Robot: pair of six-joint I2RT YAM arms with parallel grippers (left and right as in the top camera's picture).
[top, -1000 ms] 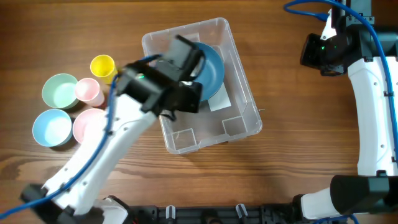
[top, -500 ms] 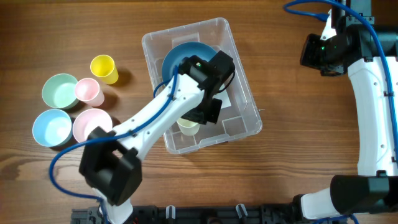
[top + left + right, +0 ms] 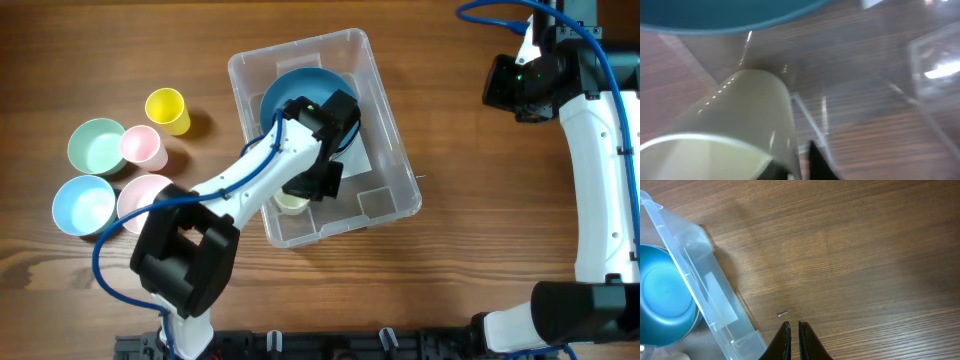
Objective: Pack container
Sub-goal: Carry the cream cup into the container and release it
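At the left, the yellow cup (image 3: 167,110), the green bowl (image 3: 97,145) and others wait on the surface (image 3: 470,240). In the middle stands the container (image 3: 390,185), with a blue bowl (image 3: 285,95) and a cream cup (image 3: 291,203) inside. The left fingers (image 3: 816,165) are low beside this cup; we cannot tell if they hold it. A careless lift may tip the cup or drag the container. At the right, the right fingers (image 3: 782,340) are nearly together and empty.

No legible text anywhere; white label (image 3: 358,158) on container (image 3: 383,110) base unreadable.
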